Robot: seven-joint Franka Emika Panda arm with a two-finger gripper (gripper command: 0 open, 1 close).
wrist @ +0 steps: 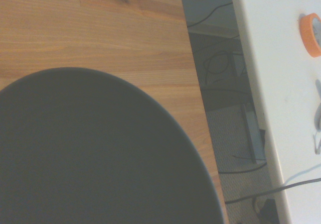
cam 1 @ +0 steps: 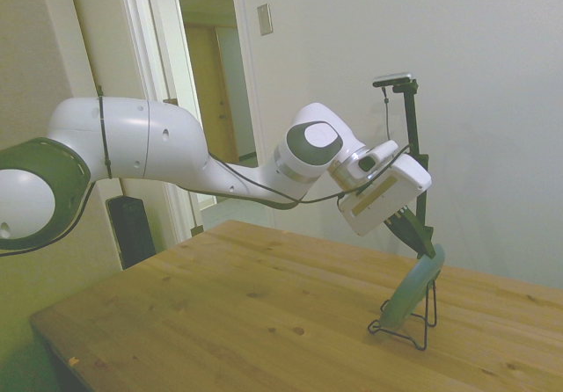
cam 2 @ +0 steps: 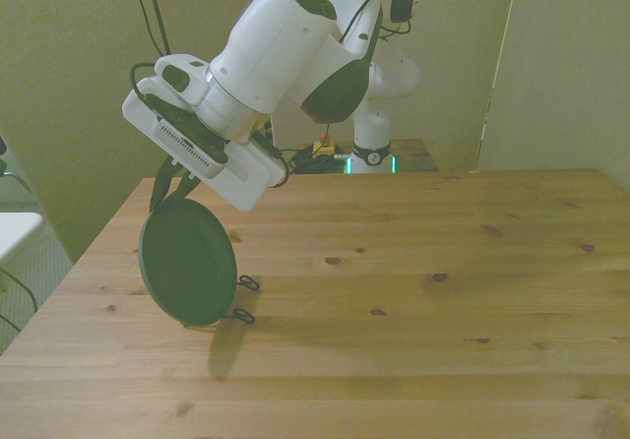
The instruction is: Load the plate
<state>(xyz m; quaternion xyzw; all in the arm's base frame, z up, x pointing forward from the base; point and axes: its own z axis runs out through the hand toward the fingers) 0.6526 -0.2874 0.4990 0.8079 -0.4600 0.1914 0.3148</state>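
The sage-green plate (cam 1: 412, 292) stands on edge, tilted, in the thin black wire rack (cam 1: 424, 323) near the table's edge. My gripper (cam 1: 425, 236) reaches down onto the plate's top rim, and the dark fingers are shut on that rim. In the front view the plate (cam 2: 187, 262) shows its round face at the front view's left, with the gripper (cam 2: 169, 185) at its top and the rack's feet (cam 2: 243, 315) poking out beside it. Up close, the plate (wrist: 90, 153) fills much of the wrist view.
The wooden table (cam 2: 413, 291) stretches wide toward the front view's right. Past the table edge near the plate lie floor cables (wrist: 225, 68) and a white surface (wrist: 271, 83) with an orange tape roll (wrist: 312, 33).
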